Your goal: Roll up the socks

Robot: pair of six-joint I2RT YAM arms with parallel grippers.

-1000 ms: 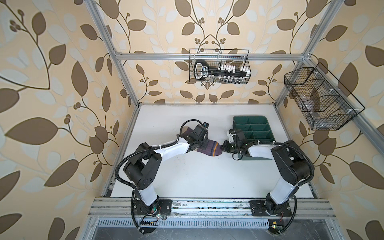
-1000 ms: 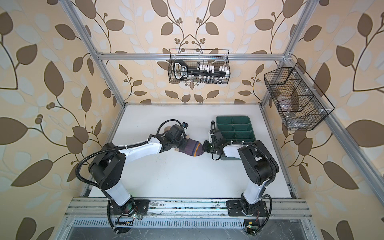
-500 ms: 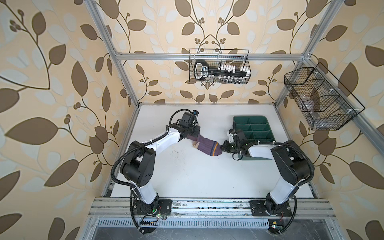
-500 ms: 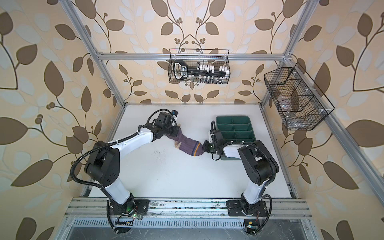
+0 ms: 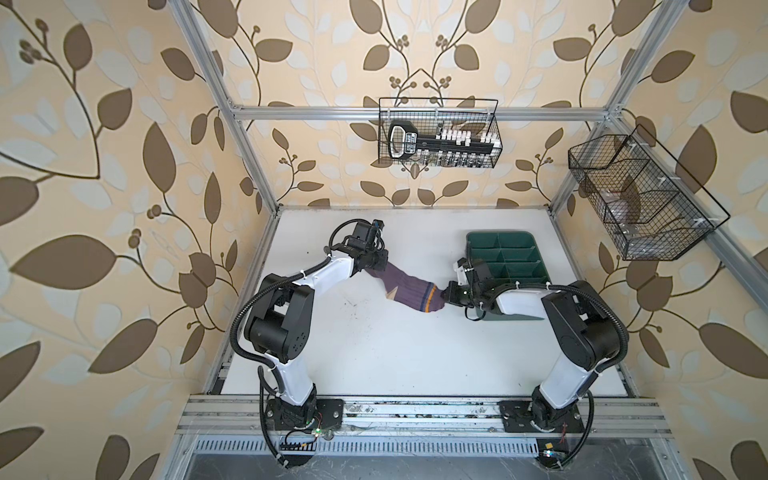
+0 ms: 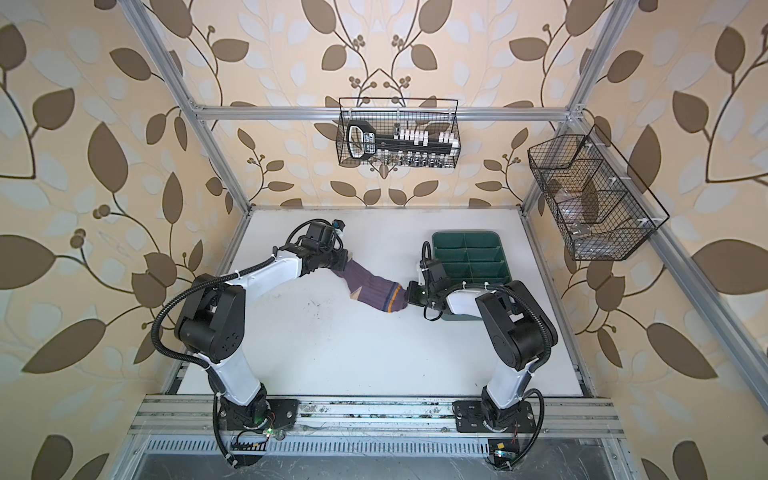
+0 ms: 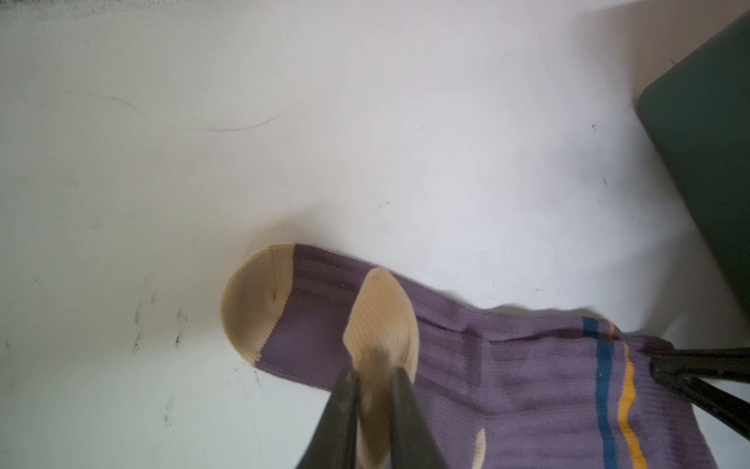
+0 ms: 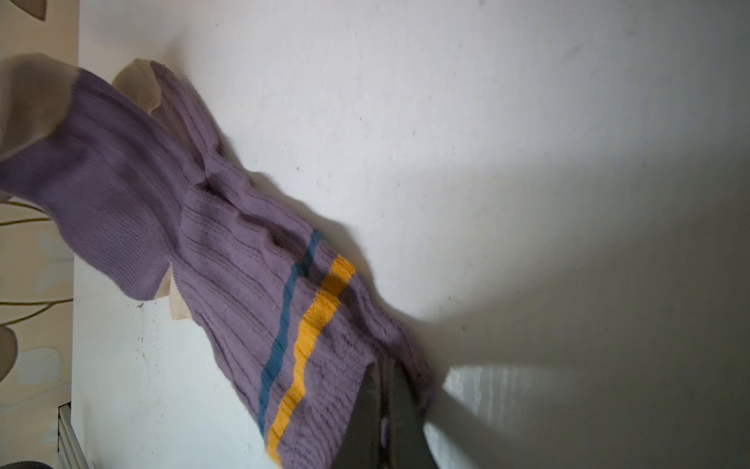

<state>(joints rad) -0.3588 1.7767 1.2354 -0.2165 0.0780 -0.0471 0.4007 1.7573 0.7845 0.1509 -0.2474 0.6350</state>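
Leaf-patterned wallpaper is wrapping around a white surface (image 5: 395,357) framed by metal rails. One wire basket (image 5: 438,139) is hanging on the back wall and a second wire basket (image 5: 640,203) is hanging on the right wall. A green tray (image 5: 503,262) with dividers is sitting on the right half of the surface, and the right arm is reaching across its near edge.

In both top views the purple socks (image 5: 409,289) are stretching in a slanted band across the middle of the surface, between the two arms and just left of the tray. Two layers seem to be lying one on the other. The left wrist view is showing one tan toe (image 7: 251,300) resting flat on the surface and a second, raised toe (image 7: 381,320) standing up off it. A navy stripe and an orange stripe are crossing the cloth near the cuff end.

The left gripper (image 7: 375,367) is working at the far left end of the band. Its jaws are pinching the raised toe, standing slightly apart with the cloth filling the gap. The right gripper (image 8: 383,377) is sitting at the opposite end, just beside the tray's near left corner, and its jaws are clenching tightly on the purple cuff past the orange stripe. A tan heel patch (image 8: 176,302) is peeking out from under the upper layer midway along.
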